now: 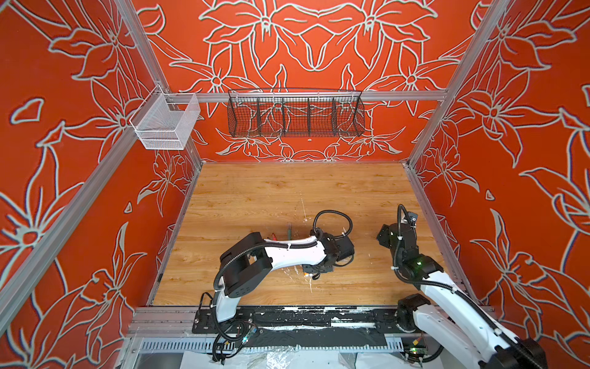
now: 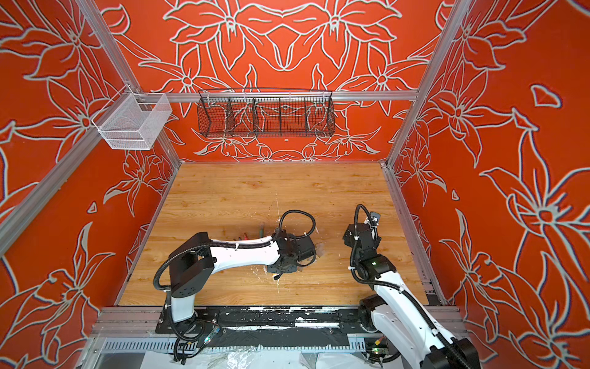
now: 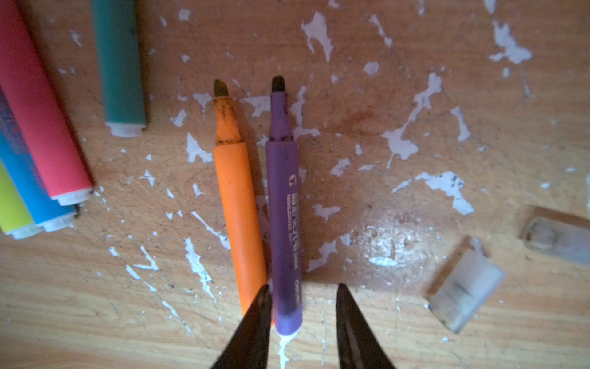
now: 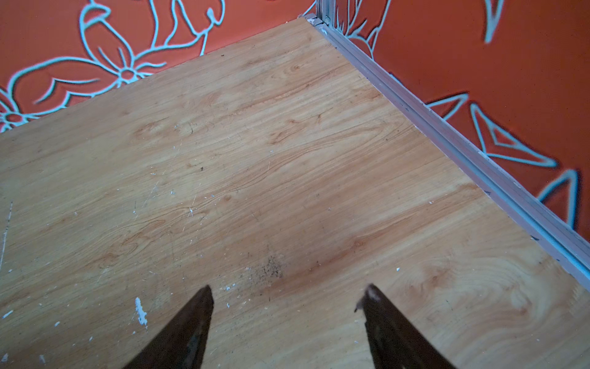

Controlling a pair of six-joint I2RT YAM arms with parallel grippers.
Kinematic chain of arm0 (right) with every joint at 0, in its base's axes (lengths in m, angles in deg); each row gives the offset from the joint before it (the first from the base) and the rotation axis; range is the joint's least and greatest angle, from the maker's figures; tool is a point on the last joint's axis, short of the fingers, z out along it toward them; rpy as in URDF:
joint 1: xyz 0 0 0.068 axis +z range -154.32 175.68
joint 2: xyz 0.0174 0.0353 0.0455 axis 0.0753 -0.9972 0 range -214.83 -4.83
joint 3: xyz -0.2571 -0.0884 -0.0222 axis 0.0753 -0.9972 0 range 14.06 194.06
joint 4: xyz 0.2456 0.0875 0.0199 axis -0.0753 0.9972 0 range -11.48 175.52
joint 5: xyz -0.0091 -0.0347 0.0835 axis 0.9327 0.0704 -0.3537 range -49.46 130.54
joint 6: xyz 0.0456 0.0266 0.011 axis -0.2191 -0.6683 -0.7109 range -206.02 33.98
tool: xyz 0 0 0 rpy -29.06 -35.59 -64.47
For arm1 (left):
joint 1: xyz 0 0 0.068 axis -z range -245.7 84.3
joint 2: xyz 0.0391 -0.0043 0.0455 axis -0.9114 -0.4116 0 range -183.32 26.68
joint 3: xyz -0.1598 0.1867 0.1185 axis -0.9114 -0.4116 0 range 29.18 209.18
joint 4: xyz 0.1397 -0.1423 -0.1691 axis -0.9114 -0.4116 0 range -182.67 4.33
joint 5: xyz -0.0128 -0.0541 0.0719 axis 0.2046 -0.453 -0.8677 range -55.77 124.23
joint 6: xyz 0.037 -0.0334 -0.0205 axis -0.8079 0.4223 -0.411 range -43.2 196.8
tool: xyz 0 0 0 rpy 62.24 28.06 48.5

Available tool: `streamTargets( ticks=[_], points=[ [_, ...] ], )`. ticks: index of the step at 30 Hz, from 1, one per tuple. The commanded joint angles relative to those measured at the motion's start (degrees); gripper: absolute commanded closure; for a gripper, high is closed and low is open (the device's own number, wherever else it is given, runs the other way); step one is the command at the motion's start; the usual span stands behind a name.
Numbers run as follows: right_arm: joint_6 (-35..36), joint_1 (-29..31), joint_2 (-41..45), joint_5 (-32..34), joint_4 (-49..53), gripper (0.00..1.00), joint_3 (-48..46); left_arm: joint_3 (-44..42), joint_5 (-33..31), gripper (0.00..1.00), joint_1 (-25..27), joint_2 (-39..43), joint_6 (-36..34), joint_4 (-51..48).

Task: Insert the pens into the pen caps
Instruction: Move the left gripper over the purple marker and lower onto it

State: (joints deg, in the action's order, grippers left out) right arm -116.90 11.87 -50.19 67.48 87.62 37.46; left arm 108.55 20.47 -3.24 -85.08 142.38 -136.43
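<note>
- slim orange plastic marker pen: bright orange, dark-stained tip
- slim purple plastic marker pen: purple, white lettering
- flat wooden tabletop: tan grain, white flecks
- enclosure walls: orange-red, pale flower outlines

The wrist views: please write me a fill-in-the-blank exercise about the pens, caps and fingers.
Of the orange pen and the purple pen, the left gripper fingers stand on either side of the ___ one.
The left wrist view shows ___ clear pen caps.
The right gripper fingers hold ___.
Missing words: purple, two, nothing.
</note>
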Motion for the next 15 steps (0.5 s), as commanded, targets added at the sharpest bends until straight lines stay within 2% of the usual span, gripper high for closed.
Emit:
streamTargets(
  ticks=[1, 11, 15],
  points=[
    [-0.1, -0.3, 0.4, -0.4, -0.4, 0.24, -0.5, -0.3, 0.0, 0.68, -0.8, -1.4, -0.1, 0.1],
    [0.0, -0.3, 0.6, -0.5, -0.4, 0.24, -0.6, -3.2, 0.9, 0.65, -2.8, -1.2, -1.3, 2.6],
    [-0.1, -0.3, 0.9, -0.6, -0.4, 0.24, -0.5, -4.5, 3.2, 0.66, -3.8, -1.8, -2.3, 5.1]
  ],
)
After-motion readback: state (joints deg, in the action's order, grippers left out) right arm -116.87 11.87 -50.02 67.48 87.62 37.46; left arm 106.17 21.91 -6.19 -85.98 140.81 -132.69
